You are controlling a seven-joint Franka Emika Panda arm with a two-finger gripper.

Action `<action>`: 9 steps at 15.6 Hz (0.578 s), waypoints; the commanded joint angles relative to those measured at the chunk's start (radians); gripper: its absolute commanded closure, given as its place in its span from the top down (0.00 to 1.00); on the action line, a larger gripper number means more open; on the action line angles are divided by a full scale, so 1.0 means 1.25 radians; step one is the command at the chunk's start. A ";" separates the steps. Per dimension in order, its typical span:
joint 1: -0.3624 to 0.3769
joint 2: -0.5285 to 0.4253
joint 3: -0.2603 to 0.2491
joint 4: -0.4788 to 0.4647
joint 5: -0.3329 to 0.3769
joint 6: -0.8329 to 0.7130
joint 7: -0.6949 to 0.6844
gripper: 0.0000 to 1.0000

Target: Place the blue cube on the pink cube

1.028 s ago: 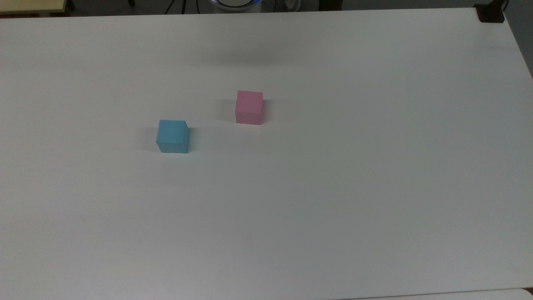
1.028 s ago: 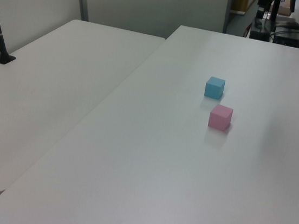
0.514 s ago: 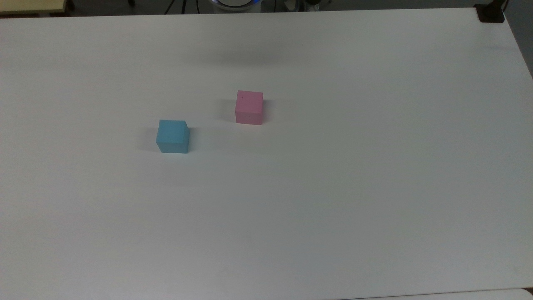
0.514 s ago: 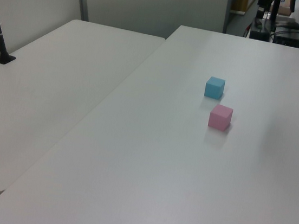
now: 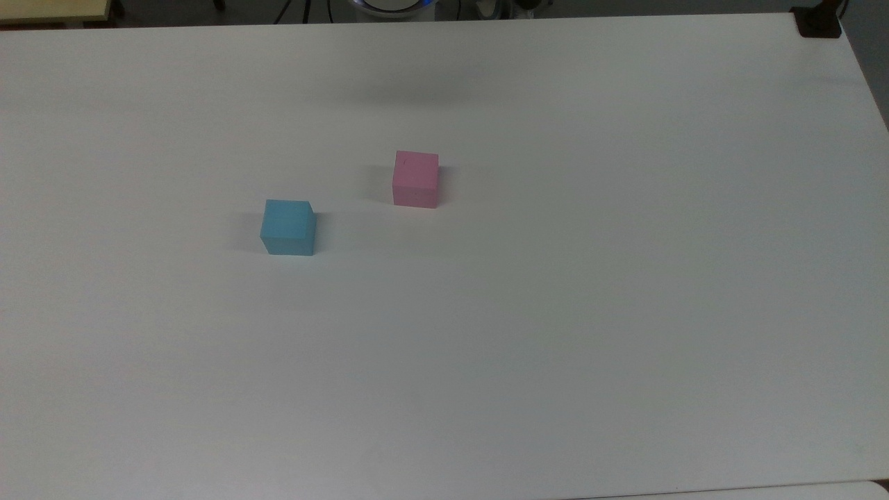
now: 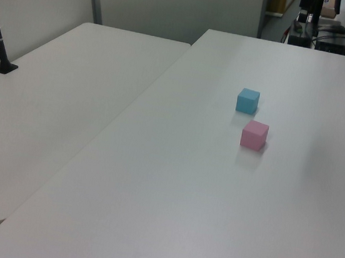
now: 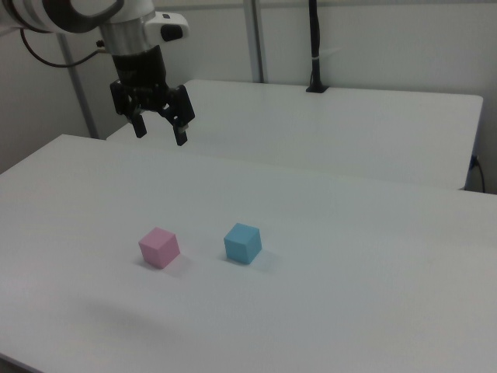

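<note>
in the right view the gripper (image 7: 161, 129) hangs high above the white table (image 7: 349, 311) with its two black fingers (image 7: 180, 128) spread wide and nothing between them, well apart from both cubes and toward the right view's upper left. the blue cube (image 5: 288, 227) (image 6: 248, 100) (image 7: 242, 242) and the pink cube (image 5: 415, 179) (image 6: 254, 134) (image 7: 159, 247) sit flat on the table near each other but not touching, far from every edge, with bare tabletop all around them. compared with a second ago, neither cube has shifted in the top view or the left view.
</note>
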 commanded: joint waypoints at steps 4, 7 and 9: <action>-0.048 -0.007 -0.014 -0.025 0.002 -0.014 -0.171 1.00; -0.060 0.021 -0.040 -0.083 0.033 0.107 -0.180 1.00; -0.061 0.056 -0.050 -0.116 0.082 0.176 -0.179 1.00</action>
